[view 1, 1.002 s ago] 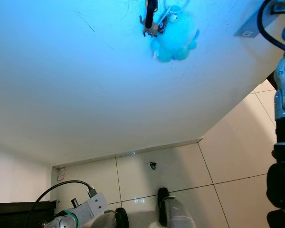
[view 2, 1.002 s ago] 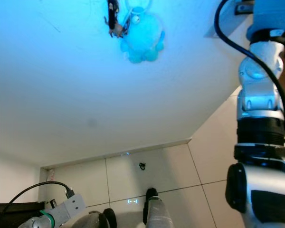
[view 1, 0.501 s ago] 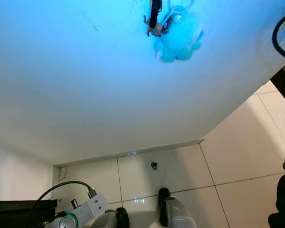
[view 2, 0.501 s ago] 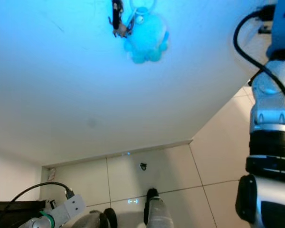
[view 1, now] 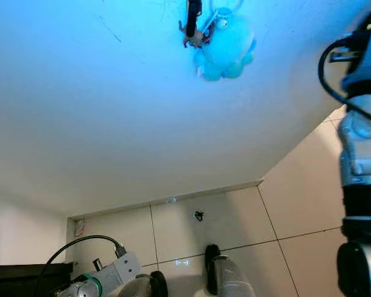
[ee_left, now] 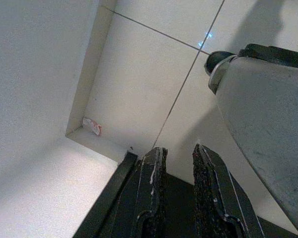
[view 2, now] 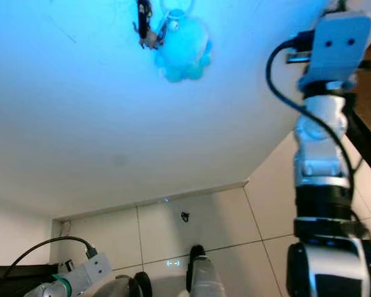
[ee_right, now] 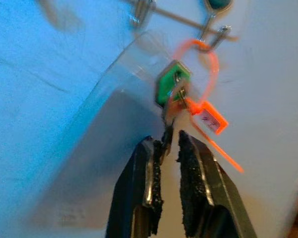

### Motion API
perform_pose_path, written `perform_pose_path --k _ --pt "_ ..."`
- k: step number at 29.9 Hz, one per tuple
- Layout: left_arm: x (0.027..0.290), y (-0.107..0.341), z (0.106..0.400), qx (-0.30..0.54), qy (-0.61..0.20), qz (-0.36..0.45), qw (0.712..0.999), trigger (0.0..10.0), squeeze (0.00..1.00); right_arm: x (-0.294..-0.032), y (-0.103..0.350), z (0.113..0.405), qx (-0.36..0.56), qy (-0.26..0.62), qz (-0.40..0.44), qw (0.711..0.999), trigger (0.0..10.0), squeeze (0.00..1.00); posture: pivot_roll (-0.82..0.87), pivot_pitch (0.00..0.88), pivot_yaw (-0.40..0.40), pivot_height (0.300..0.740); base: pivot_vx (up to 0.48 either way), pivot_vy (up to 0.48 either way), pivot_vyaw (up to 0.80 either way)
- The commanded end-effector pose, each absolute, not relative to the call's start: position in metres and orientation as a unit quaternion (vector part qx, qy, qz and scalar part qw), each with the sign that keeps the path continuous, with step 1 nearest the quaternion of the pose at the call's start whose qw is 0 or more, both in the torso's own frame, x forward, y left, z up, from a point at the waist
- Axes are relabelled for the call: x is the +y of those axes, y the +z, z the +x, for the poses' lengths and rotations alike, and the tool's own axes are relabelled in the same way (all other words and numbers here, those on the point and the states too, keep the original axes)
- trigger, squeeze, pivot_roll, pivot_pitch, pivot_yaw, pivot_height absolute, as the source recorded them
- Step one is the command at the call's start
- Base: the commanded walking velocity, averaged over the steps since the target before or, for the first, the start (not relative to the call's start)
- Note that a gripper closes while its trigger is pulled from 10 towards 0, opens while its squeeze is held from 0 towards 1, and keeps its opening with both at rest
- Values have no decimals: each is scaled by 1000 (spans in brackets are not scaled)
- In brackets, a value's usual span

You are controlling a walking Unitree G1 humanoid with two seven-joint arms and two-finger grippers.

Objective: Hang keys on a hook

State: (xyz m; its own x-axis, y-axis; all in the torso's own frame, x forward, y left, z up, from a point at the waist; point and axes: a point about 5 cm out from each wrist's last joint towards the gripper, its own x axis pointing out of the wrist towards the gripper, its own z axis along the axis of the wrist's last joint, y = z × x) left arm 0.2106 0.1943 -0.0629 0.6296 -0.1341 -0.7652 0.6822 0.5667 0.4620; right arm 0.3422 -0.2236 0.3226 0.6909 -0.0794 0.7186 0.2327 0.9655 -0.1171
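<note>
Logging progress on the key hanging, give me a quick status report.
Right gripper raised at the wall hooks, fingers pinching the green-headed key, orange tag loop on a hook. Left gripper idle, low over the floor. Nothing in the way.

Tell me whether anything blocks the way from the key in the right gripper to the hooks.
Nothing visible does. The right gripper pinches the key by its lower end, and its orange loop already reaches a hook on the rail above. A grey plate sits beside the key, not between it and the hooks.
</note>
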Motion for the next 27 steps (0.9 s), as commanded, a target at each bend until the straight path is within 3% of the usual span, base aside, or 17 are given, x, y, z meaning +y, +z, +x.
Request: perform_pose_path --k 1,4,6,9,14,15,19,20,22,27 --pt "200 -72 193 379 -249 386 804 10000 0 -223 299 335 -360 -42 -30 932 10000 0 -157 253 83 740 0 0 0" --pt "200 -73 193 378 -247 385 805 10000 0 -221 290 334 -346 -29 -19 937 10000 0 -158 253 81 740 0 0 0" --pt "200 -73 192 380 -240 375 811 10000 0 -215 249 328 -284 6 15 959 10000 0 -162 255 75 740 0 0 0" --pt "201 -74 189 385 -228 359 819 10000 0 -219 159 307 -150 -11 2 989 10000 0 -171 256 69 740 0 0 0" --pt "202 -75 188 390 -214 346 826 10000 0 -225 107 287 -67 -23 -7 997 10000 0 -180 259 71 740 0 0 0" --pt "203 -75 187 392 -204 333 833 10000 0 -227 75 275 -9 -21 -21 1000 10000 0 -187 258 75 740 0 0 0" --pt "203 -76 184 396 -167 286 856 10000 0 -223 -5 230 164 1 -39 986 10000 0 -192 245 67 740 0 0 0" --pt "203 -76 184 396 -167 286 856 10000 0 -223 -5 230 164 1 -39 986 10000 0 -192 245 67 740 0 0 0" --pt "201 -76 183 390 -142 256 873 10000 0 -208 -37 203 250 47 -59 965 10000 0 -183 231 58 740 0 0 0" --pt "199 -75 184 382 -137 248 880 10000 0 -200 -52 191 296 60 -53 952 10000 0 -172 194 46 740 0 0 0"
